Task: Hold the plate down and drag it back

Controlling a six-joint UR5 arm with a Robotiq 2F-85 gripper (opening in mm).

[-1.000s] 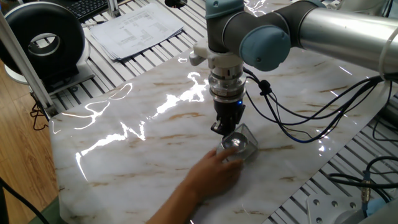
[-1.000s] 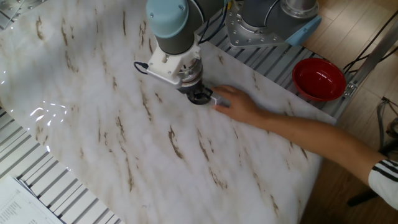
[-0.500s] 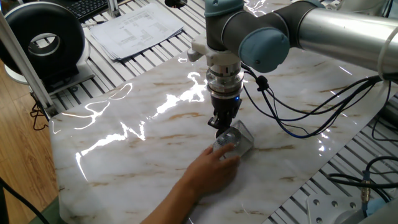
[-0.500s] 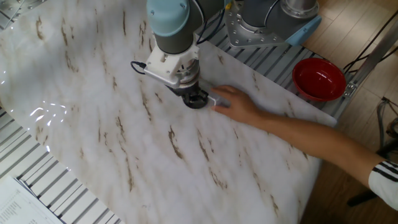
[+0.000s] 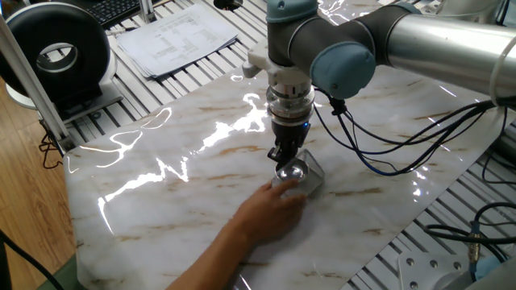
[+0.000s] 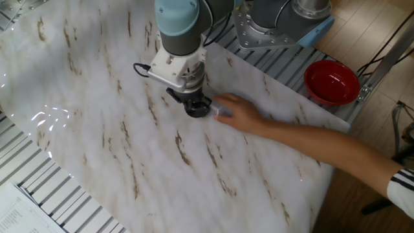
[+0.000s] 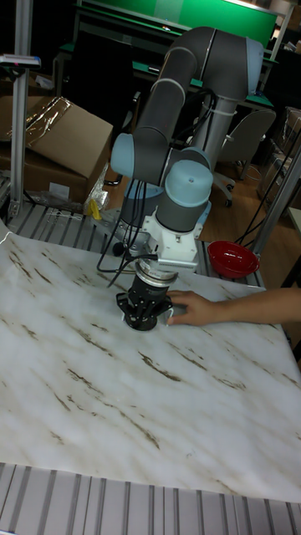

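The plate (image 5: 297,174) is a small shiny silver dish lying on the marble table (image 5: 161,201). My gripper (image 5: 284,160) stands upright over it, fingers shut together, their tips pressing on the dish's far-left part. A person's hand (image 5: 272,209) touches the plate from the front. In the other fixed view my gripper (image 6: 197,110) covers most of the plate, leaving only a sliver (image 6: 220,112) showing beside the hand (image 6: 240,116). In the tall fixed view my gripper (image 7: 142,318) meets the hand (image 7: 197,309) at the table.
A red bowl (image 6: 332,82) sits off the table's corner beside the arm's base. Papers (image 5: 173,36) and a black round device (image 5: 56,52) lie beyond the far-left edge. Cables (image 5: 387,157) hang from the arm over the table's right side.
My gripper has slid left and slightly away across the table, and the plate has moved with it. The person's hand has followed the plate.
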